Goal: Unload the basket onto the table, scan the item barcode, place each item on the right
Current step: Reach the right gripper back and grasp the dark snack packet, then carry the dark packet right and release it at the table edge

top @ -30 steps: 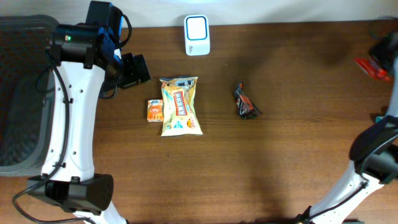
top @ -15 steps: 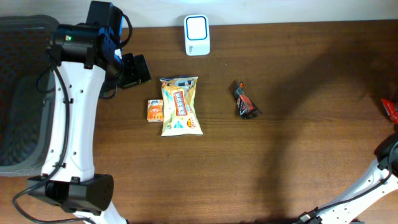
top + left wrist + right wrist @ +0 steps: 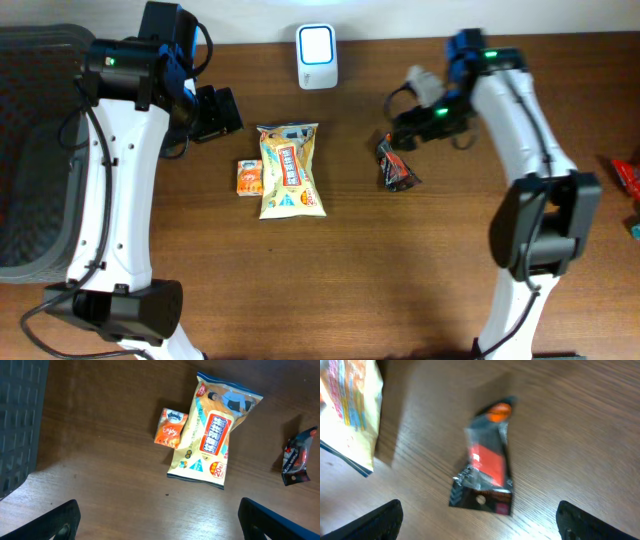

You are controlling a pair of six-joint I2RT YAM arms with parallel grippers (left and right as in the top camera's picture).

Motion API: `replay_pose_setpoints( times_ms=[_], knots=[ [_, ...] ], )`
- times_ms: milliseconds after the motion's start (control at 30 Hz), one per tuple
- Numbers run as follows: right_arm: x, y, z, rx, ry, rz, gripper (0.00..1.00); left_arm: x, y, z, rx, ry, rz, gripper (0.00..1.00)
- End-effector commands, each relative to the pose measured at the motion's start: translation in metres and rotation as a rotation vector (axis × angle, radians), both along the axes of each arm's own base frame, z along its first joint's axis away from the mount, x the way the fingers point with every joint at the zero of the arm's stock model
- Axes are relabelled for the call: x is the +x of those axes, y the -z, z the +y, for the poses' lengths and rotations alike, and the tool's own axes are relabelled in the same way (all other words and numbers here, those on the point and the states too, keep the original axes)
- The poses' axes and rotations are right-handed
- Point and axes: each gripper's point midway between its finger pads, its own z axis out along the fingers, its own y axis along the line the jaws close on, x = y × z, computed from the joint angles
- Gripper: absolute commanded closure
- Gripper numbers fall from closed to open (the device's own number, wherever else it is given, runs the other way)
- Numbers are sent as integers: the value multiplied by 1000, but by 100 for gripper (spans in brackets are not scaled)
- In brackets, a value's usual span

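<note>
- Tooling: right gripper (image 3: 400, 122) hangs just above the upper end of the dark snack packet (image 3: 396, 166), jaws wide and empty. Left gripper (image 3: 214, 112) is likewise wide and empty, in the upper left of the overhead frame beside the grey basket (image 3: 30, 150).
- Item location: packet lies flat on the table (image 3: 460, 260), right of centre in the overhead frame, well apart from the white scanner (image 3: 317, 56) at top centre. Judged to be the item for scanning — it is the one under the right arm.
- Risk, grasp: wrapper looks thin and crinkled. Fingers closing from above may skate over the film or catch only a sealed end, leaving the packet dangling.
- Risk, barcode: none can be made out in the blurred right wrist view. If the code faces the table, the packet could reach the scanner wrong side on.
- Risk, creasing: a hard squeeze across the middle could buckle the film over the code and spoil the read.
- Risk, neighbours: yellow bag (image 3: 290, 170) and small orange pack (image 3: 249, 178) lie left of centre, clear of a direct path — a low carry could still knock the scanner itself.
</note>
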Motion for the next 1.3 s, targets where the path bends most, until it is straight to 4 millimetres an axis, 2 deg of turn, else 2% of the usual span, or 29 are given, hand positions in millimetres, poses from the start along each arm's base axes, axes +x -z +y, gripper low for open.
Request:
replay_pose_setpoints(
  times_ms=[0,33,100,133,167,233,267,333,433,500,533,600,700,733,833,900,967,1033,1100,1200,1267],
  knots=[
    [-7,23,26,-190,-122,-35,4,-1,-6,2,-1,-8,-17,1],
    [-9,36,37,-236,-128,-52,9,-1,-6,2,-1,-8,-17,1],
    [-4,57,35,-329,-45,-88,21,-1,-6,2,-1,-8,-17,1],
    [-2,64,35,-330,-42,-99,23,-1,-6,2,-1,-8,-17,1],
    [1,67,29,-342,-28,-109,27,-1,-6,2,-1,-8,-17,1],
    [3,67,24,-343,-8,-111,43,-1,-6,2,-1,-8,-17,1],
    [4,67,22,-342,-4,-109,56,-1,-6,2,-1,-8,-17,1],
    [3,69,23,-337,-5,-103,61,-1,-6,2,-1,-8,-17,1],
    [1,87,21,-347,-10,-70,63,-1,-6,2,-1,-8,-17,1],
    [-1,98,21,-353,-15,-46,69,-1,-6,2,-1,-8,-17,1],
    [-2,103,20,-356,-16,-35,69,-1,-6,2,-1,-8,-17,1],
    [0,110,20,-362,7,-29,77,-1,-6,2,0,-8,-17,1],
    [12,97,23,-338,110,-53,96,-1,-6,2,0,-8,-17,1],
    [18,91,25,-327,146,-63,96,-1,-6,2,-1,-8,-17,1],
    [44,49,34,-269,258,-120,96,-1,-6,2,0,-8,-17,1],
    [64,16,59,-129,241,-182,96,-1,-6,2,-1,-8,-17,1],
    [96,-22,95,87,217,-305,96,-1,-6,2,0,-8,-18,1],
    [130,-50,112,189,251,-463,96,-1,-6,2,-1,-8,-17,1],
    [161,-69,124,202,268,-643,96,-1,-6,2,0,-8,-17,1],
    [187,-68,133,192,298,-774,96,-1,-6,2,-1,-8,-17,1],
    [205,-40,136,141,344,-838,96,-1,-6,2,0,-8,-18,1]
  ],
)
